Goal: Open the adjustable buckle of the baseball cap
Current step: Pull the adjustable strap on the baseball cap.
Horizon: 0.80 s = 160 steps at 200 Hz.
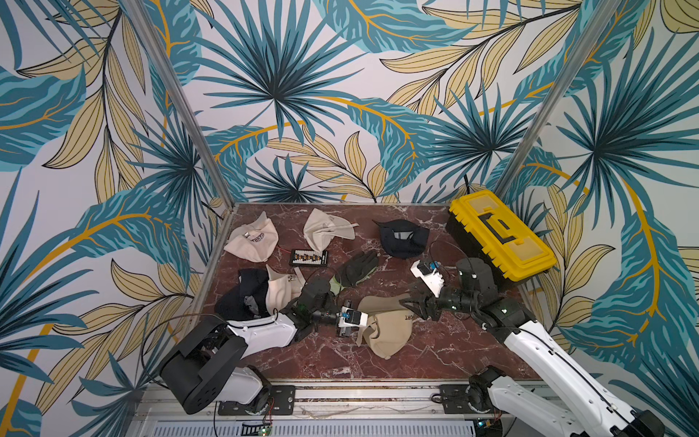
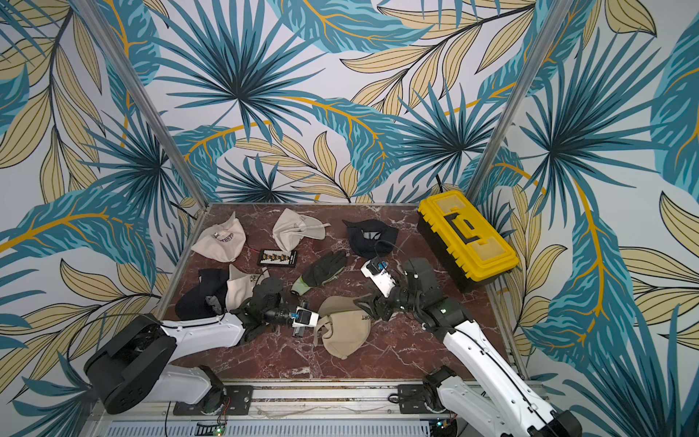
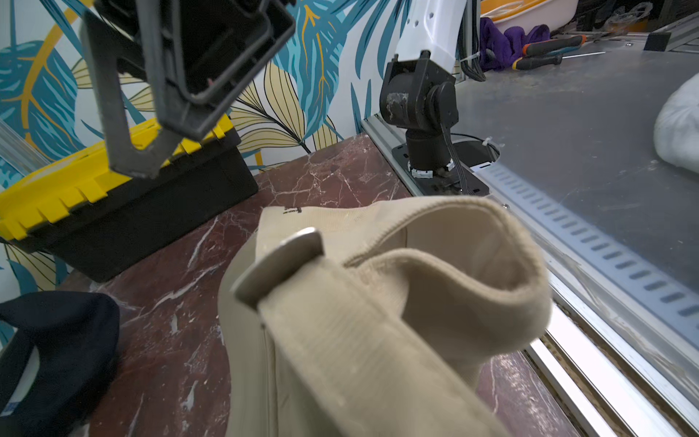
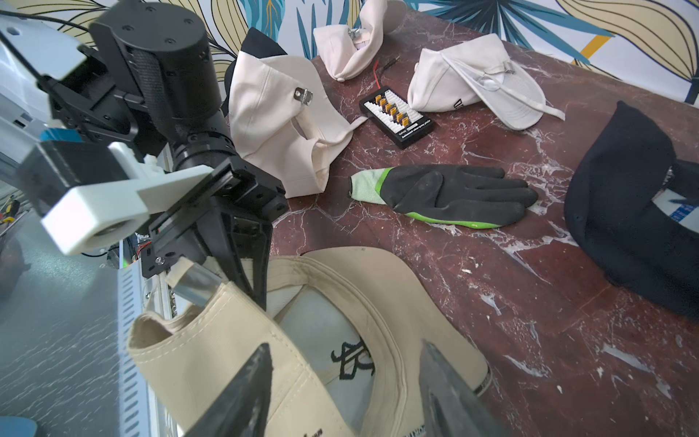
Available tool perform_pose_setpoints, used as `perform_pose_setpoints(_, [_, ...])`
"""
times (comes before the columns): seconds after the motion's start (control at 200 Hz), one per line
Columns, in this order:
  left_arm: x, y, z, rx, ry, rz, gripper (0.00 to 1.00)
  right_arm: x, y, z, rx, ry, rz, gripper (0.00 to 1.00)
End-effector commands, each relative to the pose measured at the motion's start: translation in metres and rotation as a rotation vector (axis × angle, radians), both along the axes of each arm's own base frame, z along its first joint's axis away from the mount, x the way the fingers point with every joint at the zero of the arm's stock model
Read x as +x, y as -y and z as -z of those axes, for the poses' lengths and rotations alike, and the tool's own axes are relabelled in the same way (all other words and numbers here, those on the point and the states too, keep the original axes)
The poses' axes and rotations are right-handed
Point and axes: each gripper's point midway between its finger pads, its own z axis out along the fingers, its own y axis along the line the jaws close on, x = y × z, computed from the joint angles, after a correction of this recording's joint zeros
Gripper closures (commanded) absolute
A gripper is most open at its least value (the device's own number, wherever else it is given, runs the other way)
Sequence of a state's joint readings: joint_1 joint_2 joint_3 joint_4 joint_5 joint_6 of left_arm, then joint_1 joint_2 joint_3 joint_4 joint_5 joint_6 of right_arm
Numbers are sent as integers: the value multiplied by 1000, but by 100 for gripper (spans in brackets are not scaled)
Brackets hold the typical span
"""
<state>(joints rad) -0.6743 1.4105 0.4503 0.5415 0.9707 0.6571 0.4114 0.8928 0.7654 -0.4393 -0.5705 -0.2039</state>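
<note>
A tan baseball cap (image 1: 389, 329) (image 2: 346, 333) lies on its side at the front middle of the table. Its back strap carries a metal buckle (image 3: 280, 257) (image 4: 196, 285). My left gripper (image 1: 361, 327) (image 4: 227, 272) is shut on the strap right beside the buckle and holds it a little above the table. In the left wrist view the strap runs toward the camera and hides the fingers. My right gripper (image 1: 410, 308) (image 4: 346, 363) hovers open over the cap's back edge, its two dark fingertips (image 4: 261, 370) apart with cap fabric between them, not pinched.
A yellow and black toolbox (image 1: 499, 234) stands at the back right. A black glove (image 1: 357, 266) lies just behind the cap. Cream caps (image 1: 251, 238) (image 1: 325, 229), a dark cap (image 1: 403, 236), a pile of caps (image 1: 264, 291) and a black connector board (image 1: 308, 258) lie further back.
</note>
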Motion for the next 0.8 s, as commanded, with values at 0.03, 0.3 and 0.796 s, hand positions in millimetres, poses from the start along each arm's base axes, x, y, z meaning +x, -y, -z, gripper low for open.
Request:
perform_pose_setpoints(0.03, [0, -1, 11, 14, 40, 4, 100, -15, 1, 20, -39, -44, -54, 37])
perform_pose_setpoints(0.3, [3, 2, 21, 37, 46, 3, 100, -34, -16, 38, -83, -37, -272, 38])
perform_pose_setpoints(0.796, [-1, 2, 22, 36, 37, 16, 100, -47, -50, 44, -39, -71, -449, 42])
